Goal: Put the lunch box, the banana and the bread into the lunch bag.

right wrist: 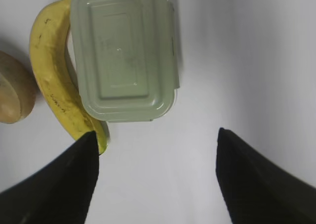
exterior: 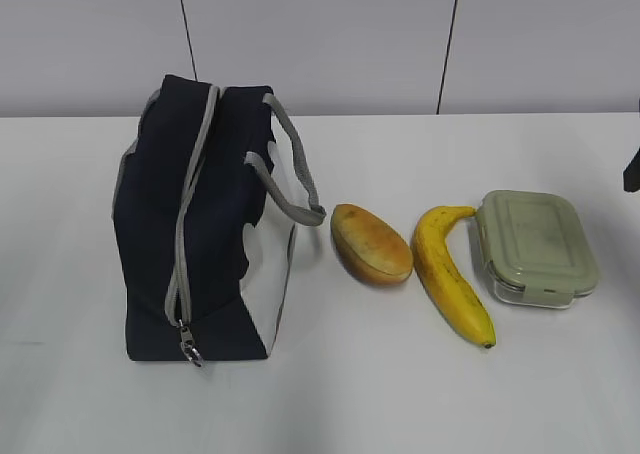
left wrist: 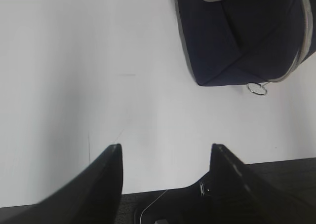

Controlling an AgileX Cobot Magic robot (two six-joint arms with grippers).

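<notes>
Opening step judged in hand: boxy navy-blue fabric lunch bag point(exterior: 205, 224) with grey zipper is seen zipped shut, upright on white tabletop point(exterior: 330, 394), left side. Nothing packed yet. Next move judged: zipper ring point(left wrist: 257, 89) to be gripped and drawn open.

Left hand point(left wrist: 165, 152) held spread, empty, near bag. Right hand point(right wrist: 158, 137) held spread, empty, just beside lunch box.

Counted right of bag, in a row:
- one oval golden-orange bread bun point(exterior: 370, 242)
- one curved yellow banana point(exterior: 450, 271)
- one clear rectangular lunch box with sage-green lid point(exterior: 537, 246), touched by banana
</notes>
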